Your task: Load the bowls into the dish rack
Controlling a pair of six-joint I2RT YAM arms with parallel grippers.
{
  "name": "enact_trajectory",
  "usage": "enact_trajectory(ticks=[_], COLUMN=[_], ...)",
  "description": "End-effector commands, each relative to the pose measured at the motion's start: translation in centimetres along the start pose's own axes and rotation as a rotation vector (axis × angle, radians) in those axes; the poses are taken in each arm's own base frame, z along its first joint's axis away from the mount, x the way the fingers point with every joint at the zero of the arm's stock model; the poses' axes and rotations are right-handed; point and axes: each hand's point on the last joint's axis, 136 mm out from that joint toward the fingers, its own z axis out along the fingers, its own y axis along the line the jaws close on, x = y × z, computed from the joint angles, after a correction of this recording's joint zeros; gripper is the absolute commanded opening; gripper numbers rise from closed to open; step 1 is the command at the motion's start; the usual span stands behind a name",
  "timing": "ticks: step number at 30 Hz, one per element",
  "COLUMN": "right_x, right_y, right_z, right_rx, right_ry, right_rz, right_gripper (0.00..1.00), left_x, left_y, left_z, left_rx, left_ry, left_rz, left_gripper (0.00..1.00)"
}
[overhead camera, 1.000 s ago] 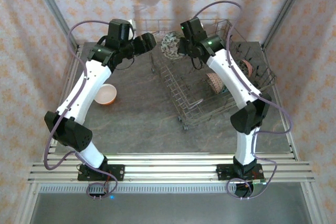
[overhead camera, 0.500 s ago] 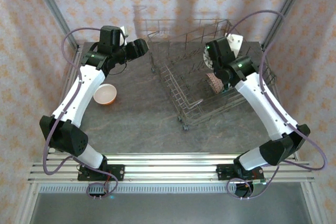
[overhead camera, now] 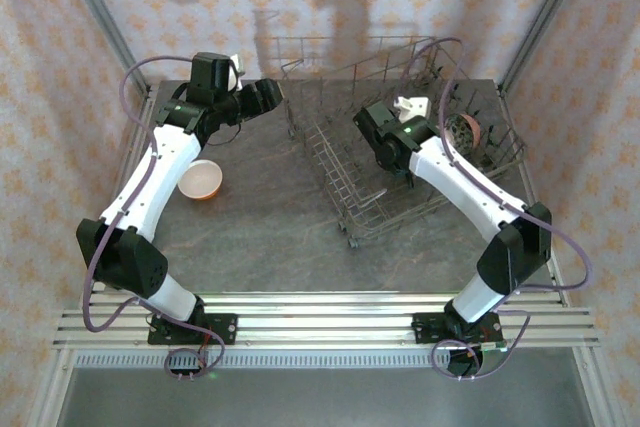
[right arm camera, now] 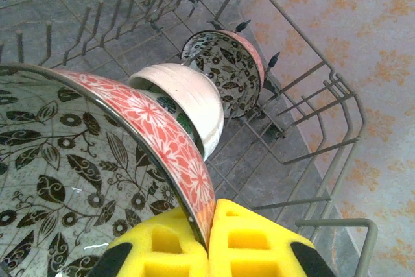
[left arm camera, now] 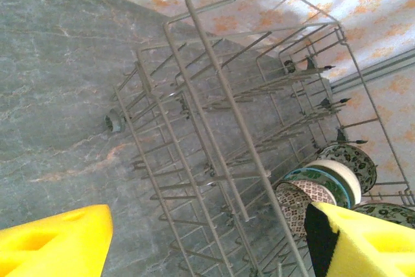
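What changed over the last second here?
The right gripper, shut on a patterned bowl, carried it from the far-left corner of the rack rightward, then back over its middle. The left gripper drew back slightly, open. The orange bowl and rack stayed put.

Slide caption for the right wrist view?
Right hand pinches red floral bowl over dish rack; white bowl and leaf-patterned bowl racked beyond.
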Motion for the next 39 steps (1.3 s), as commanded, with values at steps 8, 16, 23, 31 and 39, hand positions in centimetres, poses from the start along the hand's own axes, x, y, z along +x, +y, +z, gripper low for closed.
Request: enact_trajectory(ticks=[8,16,23,31,39], right_x=[-0.9,-0.9,-0.2,0.9,1.5], right_y=[0.1,0.5,1.4,2.7,3.7], right_z=[-0.9,-1.2,-1.3,-1.3,-1.2], right_rx=[0.132,0.214,0.249,0.243,0.273], right_ry=[-0.115,-0.165,-0.178,-0.192,-0.22], right_rz=[-0.034,-0.064,-0.087,-0.094,-0.123], right_gripper=[0.0,0.0,0.0,0.0,0.0], left_x=[0.0,0.3,0.8,1.1,1.4], left_y=[0.8,1.3,1.7,1.9,2.0], left_z=[0.1,-0.1,0.0,0.1,0.2], left_rx=[-0.011,-0.023,-0.026,-0.022,-0.022], left_ry=[0.011,0.018,0.027,0.034,0.039], left_rz=[0.032,0.043,0.04,0.032,0.027], left_gripper=[0.79,0.79,0.79,0.79,0.79])
